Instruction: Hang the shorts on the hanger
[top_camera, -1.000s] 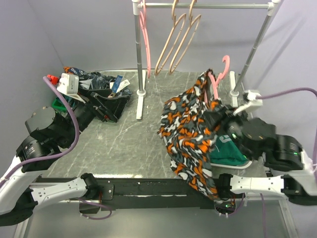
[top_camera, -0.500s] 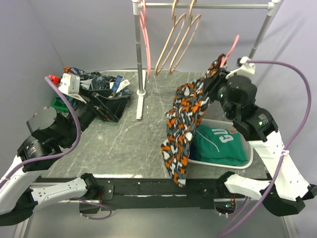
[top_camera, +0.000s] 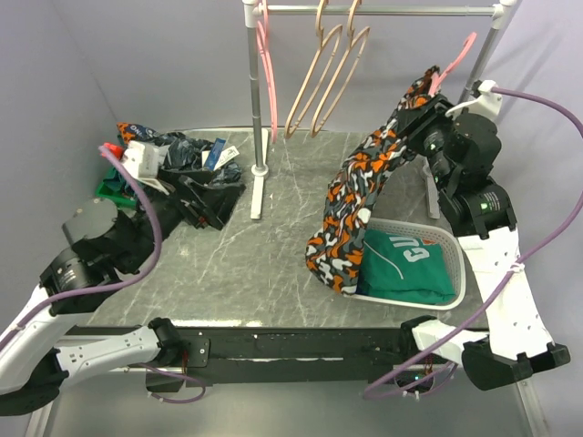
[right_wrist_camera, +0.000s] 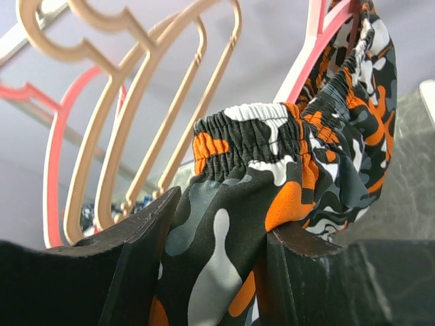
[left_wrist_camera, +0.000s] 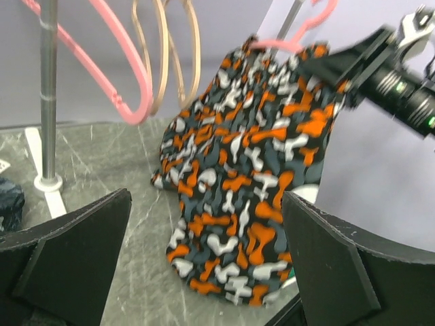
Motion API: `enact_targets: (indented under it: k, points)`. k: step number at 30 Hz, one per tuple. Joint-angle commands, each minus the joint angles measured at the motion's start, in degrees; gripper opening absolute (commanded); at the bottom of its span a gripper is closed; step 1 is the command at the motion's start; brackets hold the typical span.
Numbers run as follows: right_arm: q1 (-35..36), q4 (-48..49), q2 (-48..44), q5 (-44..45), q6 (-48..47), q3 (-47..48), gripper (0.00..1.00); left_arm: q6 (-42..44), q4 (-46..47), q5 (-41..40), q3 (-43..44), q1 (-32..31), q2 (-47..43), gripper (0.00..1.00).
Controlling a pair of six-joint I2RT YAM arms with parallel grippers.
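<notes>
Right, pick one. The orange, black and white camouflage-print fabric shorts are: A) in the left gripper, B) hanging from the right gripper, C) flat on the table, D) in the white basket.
B: the right gripper is shut on the elastic waistband of the shorts, and they dangle below it.

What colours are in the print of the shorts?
The shorts have orange, black, grey and white camouflage-like blotches, seen best in the left wrist view.

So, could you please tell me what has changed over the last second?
The right claw, still gripping the shorts on the pink hanger, rose from low over the basket up and back toward the rail, uncovering the green jersey. The left claw stayed open; the beige hangers stayed put.
</notes>
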Motion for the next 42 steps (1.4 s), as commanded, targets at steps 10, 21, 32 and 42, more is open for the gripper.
enact_targets:
  k: [10,21,32,42]
  points:
    - [-6.9,17.9,-2.0,-12.8,-9.1,-5.4,0.00,-1.7,1.3,5.6,-15.7,-0.2,-2.4,0.97]
    - [-8.1,17.4,-4.4,-14.5,-15.2,-4.2,0.00,-0.9,2.3,9.9,-18.3,-0.3,0.5,0.96]
    - [-11.8,12.3,4.2,-22.7,-15.3,5.1,0.00,2.1,1.1,9.4,-16.7,-0.2,1.3,0.97]
    - [-15.5,11.9,9.0,-27.0,-15.6,8.2,0.00,4.0,0.0,9.4,-15.7,-0.2,1.7,0.97]
